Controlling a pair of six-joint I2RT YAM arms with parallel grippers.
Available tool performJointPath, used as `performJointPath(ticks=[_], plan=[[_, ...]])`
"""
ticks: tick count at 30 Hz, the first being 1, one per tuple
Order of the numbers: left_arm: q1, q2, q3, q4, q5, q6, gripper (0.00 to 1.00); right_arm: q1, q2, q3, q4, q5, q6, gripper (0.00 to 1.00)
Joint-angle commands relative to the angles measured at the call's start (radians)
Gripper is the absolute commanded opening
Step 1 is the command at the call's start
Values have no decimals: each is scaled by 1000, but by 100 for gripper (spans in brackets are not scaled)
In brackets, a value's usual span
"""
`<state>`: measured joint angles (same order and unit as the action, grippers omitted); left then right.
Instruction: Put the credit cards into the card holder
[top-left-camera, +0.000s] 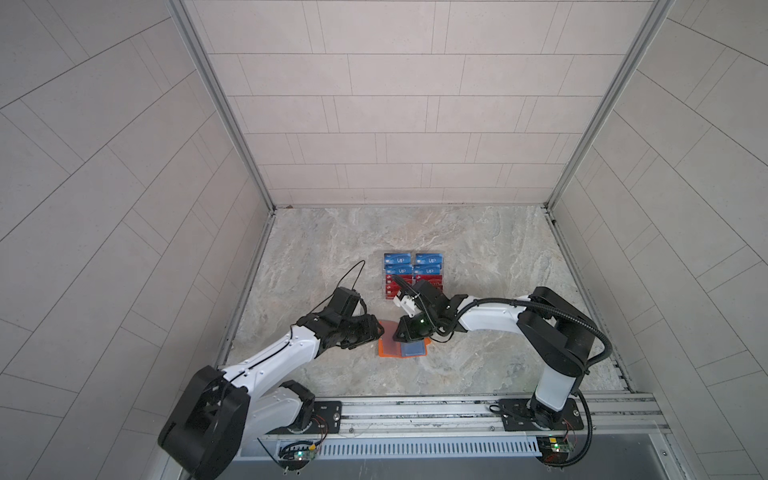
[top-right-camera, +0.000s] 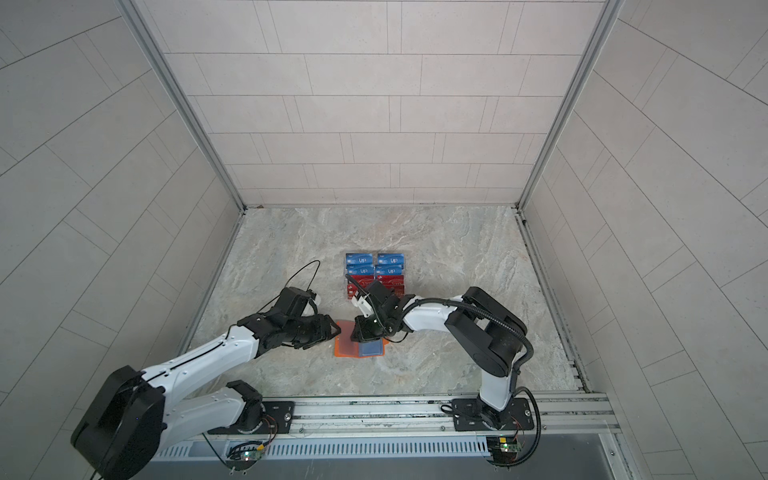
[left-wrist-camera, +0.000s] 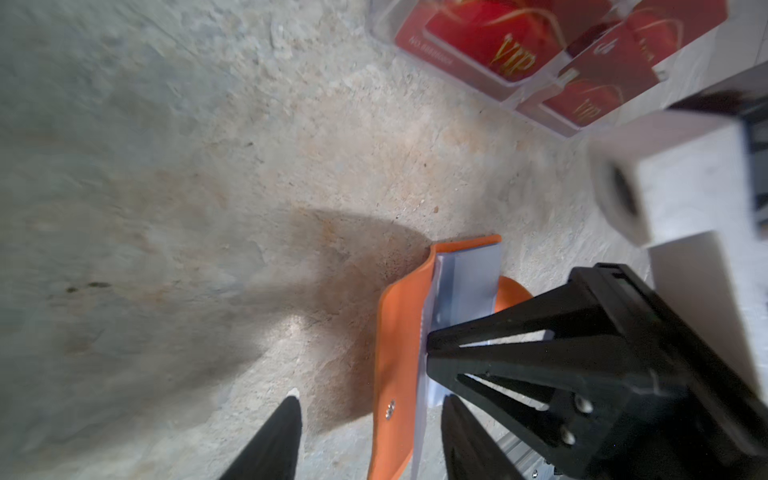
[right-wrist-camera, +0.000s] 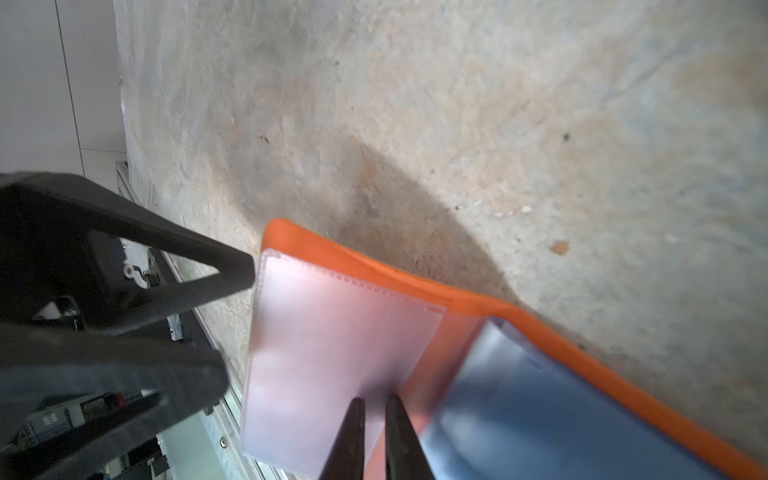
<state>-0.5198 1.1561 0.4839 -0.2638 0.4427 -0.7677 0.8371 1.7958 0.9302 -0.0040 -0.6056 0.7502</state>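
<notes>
serving as the work surface, the marble tabletop (top-left-camera: 478, 249) carries everything, and the items are grouped near its middle, within reach of both arms.

the clear tiered stand (left-wrist-camera: 552, 124) sits at the centre, farther from the arm bases. it leans the credit cards (top-left-camera: 399, 260) in rows, blue behind and red in front, so that an edge of each is free for picking.

the left tool (left-wrist-camera: 370, 399) comes in at the left edge of the card holder (top-left-camera: 390, 345). its fingers are spread, and the raised orange cover (left-wrist-camera: 399, 332) stands between them. the outer finger is clear of it. probable purpose: to catch that cover and stop the book from folding shut.

the right tool (right-wrist-camera: 375, 399) reaches in from the opposite side. its fingers are drawn almost together, with the tips down on the clear sleeve (right-wrist-camera: 332, 345). whether a leaf of the sleeve is nipped between them cannot be told. probable purpose: to steady the sleeve or part its mouth for loading.

the card holder lies open on the tabletop between the two tools, near the stand on the side of the arm bases. its left cover curls up off the surface.

no card is seen in the right half, so the task is judged to be at its start, with the cards still in the stand.

the snap stud (left-wrist-camera: 389, 409) on the raised cover is unfastened.
</notes>
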Motion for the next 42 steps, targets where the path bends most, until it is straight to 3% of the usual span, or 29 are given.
performJointPath(ticks=[1,13,20,25,34,42], plan=[[-22,51,14,29,15,15,55,3,28,-13,41,40,49,15],[-23,183,94,12,-6,86,30,2,43,-9,28,63,64,14],[5,223,128,-55,-2,140,30,3,42,-24,48,90,110,14],[7,134,173,-171,-19,174,34,1,44,-20,31,86,97,14],[-3,181,131,87,124,81,33,0,45,5,-33,81,47,14],[-35,261,87,189,104,53,30,0,49,13,-47,88,41,13]])
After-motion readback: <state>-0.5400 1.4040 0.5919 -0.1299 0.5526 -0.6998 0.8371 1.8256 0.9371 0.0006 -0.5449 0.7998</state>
